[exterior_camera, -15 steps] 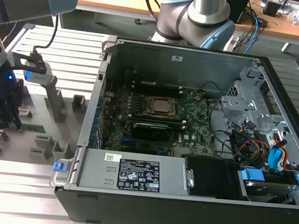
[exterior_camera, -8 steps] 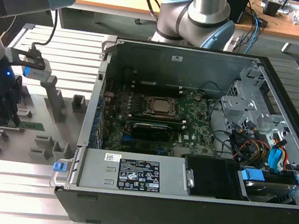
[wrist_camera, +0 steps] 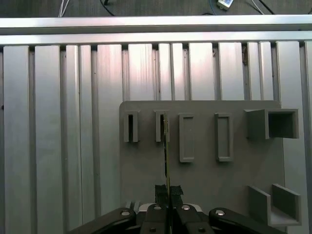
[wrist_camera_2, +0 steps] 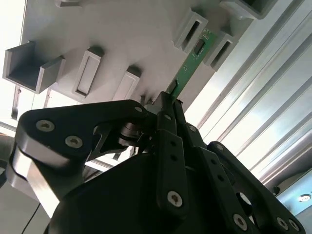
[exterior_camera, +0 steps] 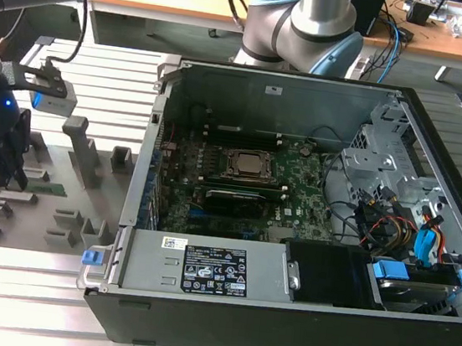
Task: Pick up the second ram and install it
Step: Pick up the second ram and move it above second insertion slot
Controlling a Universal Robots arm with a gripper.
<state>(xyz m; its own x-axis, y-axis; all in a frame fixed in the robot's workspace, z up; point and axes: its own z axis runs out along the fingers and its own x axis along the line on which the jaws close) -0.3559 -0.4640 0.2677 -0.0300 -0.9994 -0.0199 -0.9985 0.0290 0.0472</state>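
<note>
Second ram in the clenched claw, far end between grey holder blocks, computer case well apart.

Open PC case on slotted alu counter; mobo w/ CPU socket, PSU inside. Grey holder blocks at the exterior view's left.

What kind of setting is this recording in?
Likely a robotics lab bench for PC assembly: an open computer case on a slotted aluminium table, the gripper shut on the second ram beside grey holder blocks.
</note>
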